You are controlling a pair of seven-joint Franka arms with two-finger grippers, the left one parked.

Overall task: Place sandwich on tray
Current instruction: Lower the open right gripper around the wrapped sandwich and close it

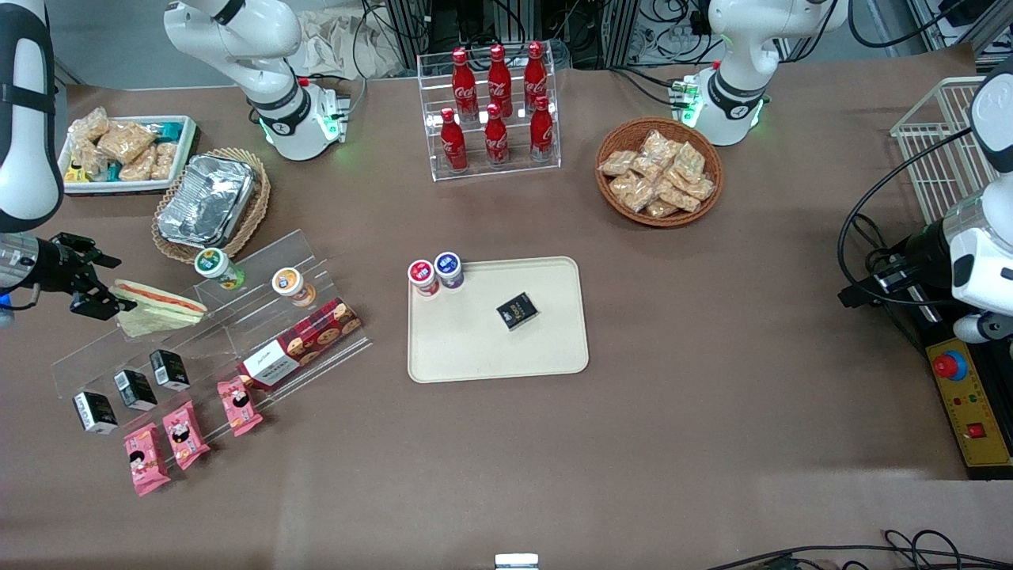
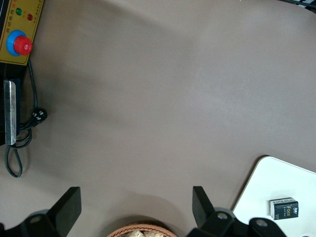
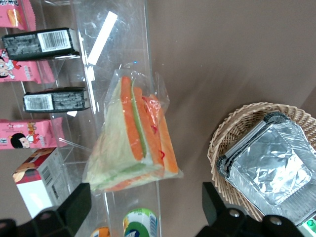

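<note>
The sandwich (image 1: 158,307) (image 3: 136,140), a clear-wrapped wedge of pale bread with orange and green filling, lies on the top step of a clear acrylic stand (image 1: 237,317) toward the working arm's end of the table. My right gripper (image 1: 109,285) (image 3: 145,207) is open and hovers at the sandwich's outer end. Its fingers (image 3: 74,202) stand wide well above the wedge without touching it. The cream tray (image 1: 475,348) (image 2: 286,177) lies flat at the table's middle, well apart from the sandwich.
On the tray are a small black box (image 1: 517,310) and two lidded cups (image 1: 423,277). The stand also holds two cups (image 1: 219,267), a red cookie box (image 1: 305,342), black boxes (image 1: 134,388) and pink packets (image 1: 186,434). A foil container in a basket (image 1: 207,202) sits close by.
</note>
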